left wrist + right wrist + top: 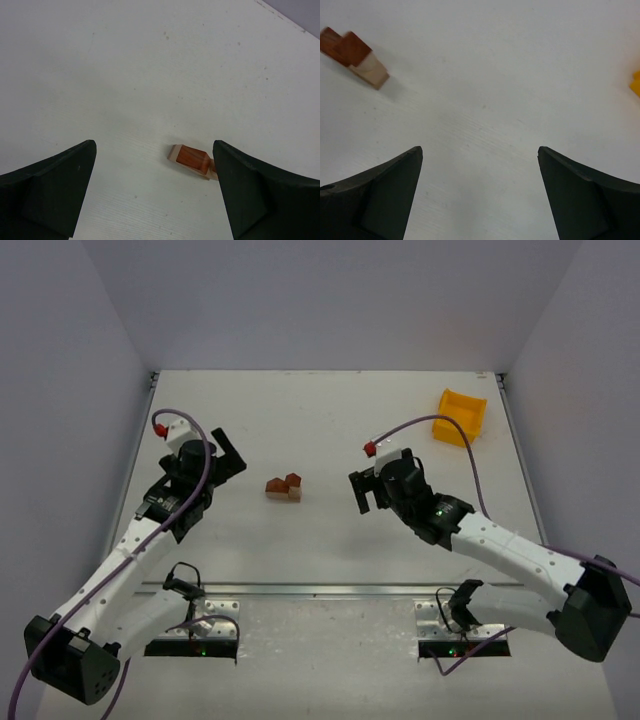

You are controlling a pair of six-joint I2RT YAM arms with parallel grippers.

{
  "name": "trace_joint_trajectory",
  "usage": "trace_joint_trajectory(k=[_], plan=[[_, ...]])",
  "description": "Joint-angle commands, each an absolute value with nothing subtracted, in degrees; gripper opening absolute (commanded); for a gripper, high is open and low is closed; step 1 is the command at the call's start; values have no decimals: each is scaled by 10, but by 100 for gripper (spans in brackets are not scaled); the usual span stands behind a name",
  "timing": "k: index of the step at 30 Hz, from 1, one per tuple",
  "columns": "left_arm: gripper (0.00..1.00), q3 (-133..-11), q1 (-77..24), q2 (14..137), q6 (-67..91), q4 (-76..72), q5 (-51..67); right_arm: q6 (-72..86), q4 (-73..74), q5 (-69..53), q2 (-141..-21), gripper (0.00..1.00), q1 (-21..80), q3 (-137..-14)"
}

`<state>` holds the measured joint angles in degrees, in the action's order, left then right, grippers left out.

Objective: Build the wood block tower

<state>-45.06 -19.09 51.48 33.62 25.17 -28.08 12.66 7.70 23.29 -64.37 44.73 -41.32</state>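
A small cluster of wood blocks (284, 487), reddish-brown and pale tan, sits on the white table between the two arms. In the left wrist view the blocks (192, 160) lie near my right finger, partly hidden by it. In the right wrist view the blocks (355, 57) lie at the far left. My left gripper (228, 455) is open and empty, left of the blocks. My right gripper (362, 492) is open and empty, to their right. Neither touches the blocks.
A yellow plastic bin (461, 417) stands at the back right of the table; its edge shows in the right wrist view (636, 83). Purple cables run along both arms. A metal rail (330, 588) crosses the near edge by the arm bases.
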Motion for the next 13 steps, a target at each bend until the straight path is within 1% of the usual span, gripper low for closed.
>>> trace_joint_trajectory(k=[1,3,6,13], plan=[[100,-448,-192,496,349,241,-295,242,150,330,-533,99,429,-351],[100,-450,-192,497,349,241,-294,245,152,320,-499,99,430,-336],[100,-451,-192,496,351,245,-296,255,164,320,-479,99,430,-330],[100,-451,-192,487,353,248,-298,274,199,343,-490,99,429,-344]])
